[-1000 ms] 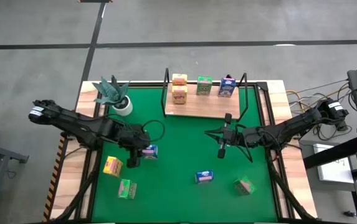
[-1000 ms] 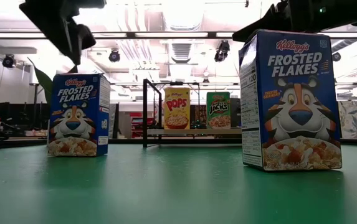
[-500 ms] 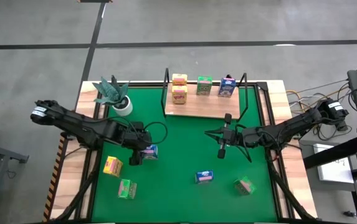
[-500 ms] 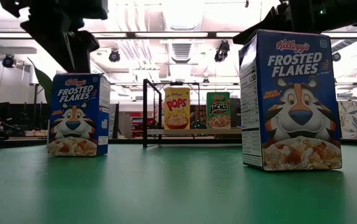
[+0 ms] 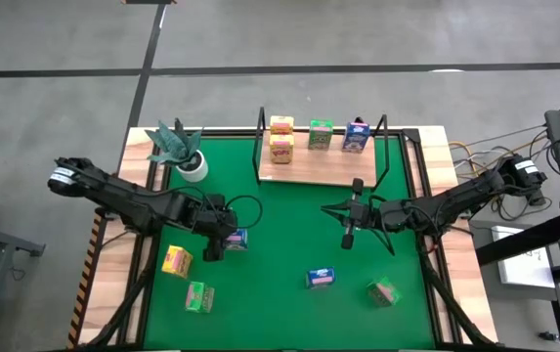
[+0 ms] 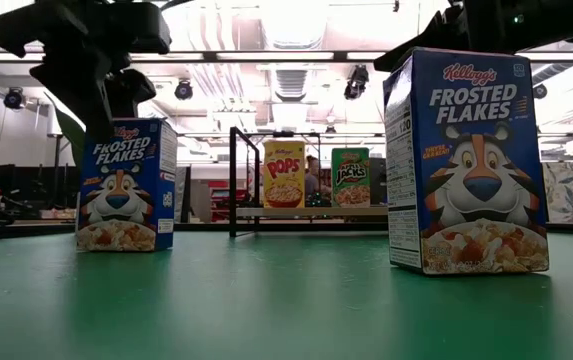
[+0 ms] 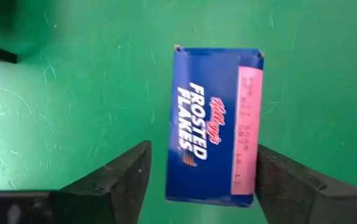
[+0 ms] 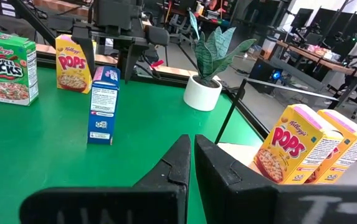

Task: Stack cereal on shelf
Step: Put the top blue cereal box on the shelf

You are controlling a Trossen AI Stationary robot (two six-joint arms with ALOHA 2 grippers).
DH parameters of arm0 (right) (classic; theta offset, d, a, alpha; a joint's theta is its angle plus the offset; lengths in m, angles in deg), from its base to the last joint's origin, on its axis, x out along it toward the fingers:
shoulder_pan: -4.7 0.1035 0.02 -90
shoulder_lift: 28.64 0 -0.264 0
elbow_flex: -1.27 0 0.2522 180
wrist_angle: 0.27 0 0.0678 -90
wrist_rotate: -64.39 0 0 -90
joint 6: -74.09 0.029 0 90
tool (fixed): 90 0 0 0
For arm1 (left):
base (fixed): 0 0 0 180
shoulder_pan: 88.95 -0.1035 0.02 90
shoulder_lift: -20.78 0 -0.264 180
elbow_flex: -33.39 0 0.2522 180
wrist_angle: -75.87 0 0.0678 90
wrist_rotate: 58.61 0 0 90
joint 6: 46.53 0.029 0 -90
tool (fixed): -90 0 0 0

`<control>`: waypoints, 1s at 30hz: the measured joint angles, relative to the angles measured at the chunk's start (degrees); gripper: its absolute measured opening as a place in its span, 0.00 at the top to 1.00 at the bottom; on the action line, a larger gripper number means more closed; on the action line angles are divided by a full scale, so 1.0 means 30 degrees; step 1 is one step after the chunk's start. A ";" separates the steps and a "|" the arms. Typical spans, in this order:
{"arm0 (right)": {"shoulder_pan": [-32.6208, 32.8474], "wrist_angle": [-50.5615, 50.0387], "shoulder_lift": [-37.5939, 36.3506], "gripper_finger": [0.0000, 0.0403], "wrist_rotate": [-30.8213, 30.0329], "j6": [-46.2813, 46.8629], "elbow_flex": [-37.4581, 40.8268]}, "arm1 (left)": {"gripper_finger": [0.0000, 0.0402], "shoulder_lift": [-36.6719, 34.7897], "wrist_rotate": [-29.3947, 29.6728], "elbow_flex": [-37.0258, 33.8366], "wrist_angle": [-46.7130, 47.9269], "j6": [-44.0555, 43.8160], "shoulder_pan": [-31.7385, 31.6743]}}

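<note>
Two arms reach over the green mat (image 5: 280, 303) on the desk. From above, the left gripper (image 5: 223, 242) hangs over a blue box (image 5: 237, 239); its wrist camera adds that the fingers (image 7: 113, 177) stand spread either side of the box's top (image 7: 214, 124), not touching, with "Frosted Flakes" and a pink strip readable. A yellow box (image 5: 176, 261) and green box (image 5: 198, 296) lie nearby. Farther right, the shelf (image 5: 323, 168) carries two yellow boxes, one green, one blue. Another blue box (image 5: 321, 279) and green box (image 5: 383, 291) sit on the mat. The right gripper (image 5: 350, 235), pinched closed and empty, hovers before the shelf.
</note>
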 joint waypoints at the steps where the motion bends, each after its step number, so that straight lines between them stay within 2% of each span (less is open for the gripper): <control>1: 0.0000 0.0000 0.0000 0.97 -0.0002 0.0000 0.0000 | 0.44 0.0000 0.0001 -0.0012 -0.0007 -0.0004 0.0000; 7: 0.0000 0.0000 0.0000 0.97 -0.0002 -0.0004 0.0000 | 0.58 0.0000 -0.0007 0.0003 -0.0086 -0.0010 0.0000; 12: 0.0000 0.0000 0.0007 0.97 -0.0002 -0.0031 0.0000 | 0.63 0.0000 -0.0007 0.0004 -0.0116 -0.0149 0.0000; 16: 0.0000 -0.0022 -0.0097 0.97 -0.0002 -0.0405 0.0000 | 0.65 0.0000 -0.0014 0.0117 -0.0233 -0.0149 0.0000; 21: -0.0007 -0.0007 -0.0987 0.97 0.0420 -0.1071 0.0000 | 0.64 0.0000 -0.0021 0.1337 -0.0261 0.0335 0.0000; 30: -0.0004 -0.0456 -0.3570 0.97 0.1961 -0.2935 0.0080 | 0.64 0.0000 0.0132 0.4325 -0.0646 0.3414 -0.0048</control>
